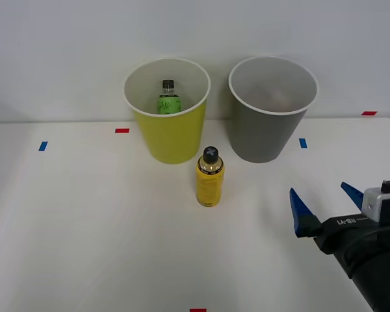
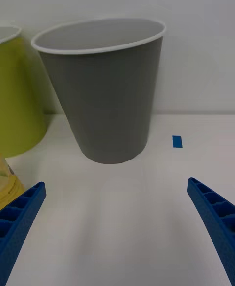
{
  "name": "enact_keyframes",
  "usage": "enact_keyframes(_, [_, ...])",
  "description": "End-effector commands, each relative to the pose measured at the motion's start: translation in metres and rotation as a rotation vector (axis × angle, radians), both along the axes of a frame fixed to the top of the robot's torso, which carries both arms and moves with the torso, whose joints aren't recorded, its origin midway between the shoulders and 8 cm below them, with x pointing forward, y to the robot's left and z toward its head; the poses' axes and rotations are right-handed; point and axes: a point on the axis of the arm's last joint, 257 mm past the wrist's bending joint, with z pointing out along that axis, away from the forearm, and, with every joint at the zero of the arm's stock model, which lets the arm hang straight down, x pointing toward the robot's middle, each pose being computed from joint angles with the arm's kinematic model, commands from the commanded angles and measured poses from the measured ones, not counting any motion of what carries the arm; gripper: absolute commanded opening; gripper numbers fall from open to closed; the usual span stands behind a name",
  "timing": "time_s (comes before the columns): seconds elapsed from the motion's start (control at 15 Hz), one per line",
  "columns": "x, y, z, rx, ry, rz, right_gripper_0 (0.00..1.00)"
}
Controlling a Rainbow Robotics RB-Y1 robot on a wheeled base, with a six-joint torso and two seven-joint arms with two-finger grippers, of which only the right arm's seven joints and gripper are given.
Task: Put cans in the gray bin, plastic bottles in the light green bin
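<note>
Two bins set side by side toward the far edge of the white worktop (image 1: 84,227), close together but apart: light green bin (image 1: 169,133) on the left, gray bin (image 1: 268,133) on the right. Placement evidently chosen so either mouth can be reached from the near side.

Green-labelled plastic bottle (image 1: 169,99) already inside the light green bin, standing against its white inner wall; that one judged done. Gray bin pale inside, with nothing clearly visible in it.

One orange-yellow container (image 1: 210,177) left out, upright near the middle of the worktop, just in front of the gap between the bins. Clear plastic neck and dark top showing from above. Judged the remaining plastic bottle, destined for the light green bin.

Right gripper (image 1: 326,201) near the right near corner of the worktop, well apart from the container. Blue ribbed fingers (image 2: 22,217) spread wide, nothing between them. Wrist camera faces the gray bin squarely, with the container at the edge of its view beside one finger. Spread stance consistent with readiness for a side grasp on the container's body.

Small blue tape marks (image 1: 303,143) and red tape marks (image 1: 122,130) stuck on the worktop, probably layout references.
</note>
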Motion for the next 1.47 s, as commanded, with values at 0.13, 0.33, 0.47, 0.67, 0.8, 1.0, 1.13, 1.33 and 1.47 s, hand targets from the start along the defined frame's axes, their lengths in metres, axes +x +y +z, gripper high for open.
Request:
enact_keyframes(0.13, [-0.028, 0.007, -0.034, 0.028, 0.085, -0.019, 1.0])
enact_keyframes(0.33, [-0.046, 0.012, -0.046, 0.027, 0.106, -0.024, 1.0])
enact_keyframes(0.47, [-0.054, 0.013, -0.056, 0.0, 0.105, -0.018, 1.0])
enact_keyframes(0.67, [-0.058, 0.011, -0.079, 0.024, 0.019, 0.007, 1.0])
enact_keyframes(0.8, [-0.066, 0.013, -0.085, 0.028, -0.004, 0.023, 1.0])
enact_keyframes(1.0, [-0.086, 0.014, -0.102, 0.066, -0.038, 0.025, 1.0])
enact_keyframes(1.13, [-0.091, 0.016, -0.11, 0.061, -0.086, 0.032, 1.0])
enact_keyframes(1.33, [-0.092, 0.023, -0.109, -0.091, -0.126, 0.081, 1.0])
enact_keyframes(1.47, [-0.092, 0.02, -0.112, -0.165, -0.128, 0.084, 1.0])
